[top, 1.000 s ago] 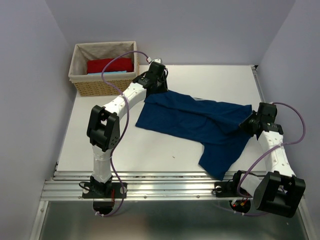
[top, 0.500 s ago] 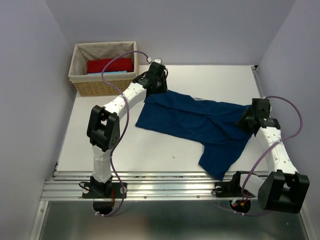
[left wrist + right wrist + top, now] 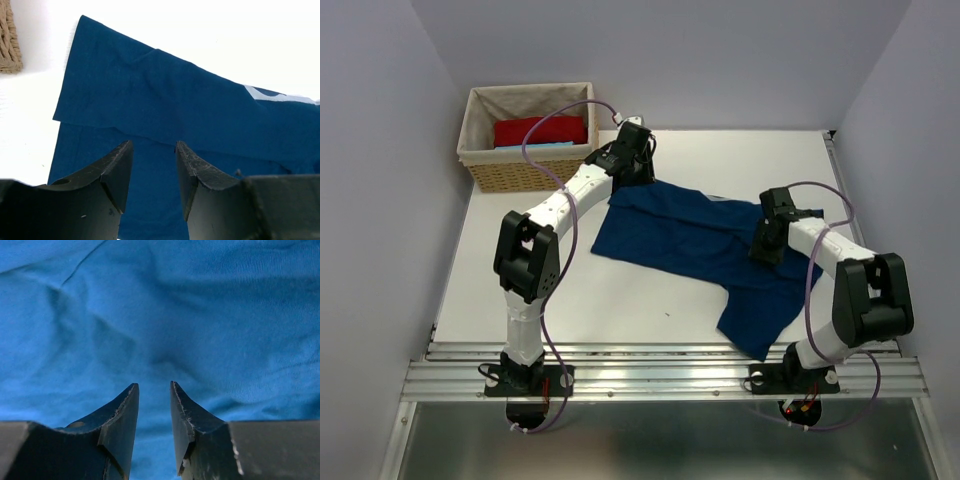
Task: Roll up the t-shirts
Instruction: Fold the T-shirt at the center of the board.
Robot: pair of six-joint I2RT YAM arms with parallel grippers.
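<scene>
A dark navy-blue t-shirt point(image 3: 705, 245) lies spread and wrinkled across the white table point(image 3: 570, 290), with one flap trailing toward the near edge. My left gripper point(image 3: 638, 172) hovers at its far-left corner. In the left wrist view that gripper point(image 3: 154, 146) is open over a folded edge of the shirt point(image 3: 165, 95), with nothing between its fingers. My right gripper point(image 3: 763, 252) is over the shirt's right middle. Seen from the right wrist, this gripper point(image 3: 154, 386) is open just above the creased cloth point(image 3: 165, 315), gripping none of it. Red point(image 3: 540, 130) and light-blue point(image 3: 535, 146) cloth pieces lie in the basket.
A wicker basket point(image 3: 485, 170) with a pale liner stands at the table's far left corner, and its edge point(image 3: 7, 40) shows in the left wrist view. Lilac walls close in the left, back and right sides. A metal rail point(image 3: 660, 375) runs along the near edge.
My right arm swung left from the shirt's right edge to over its middle, and its jaws went from shut to open. The left arm stayed still.
</scene>
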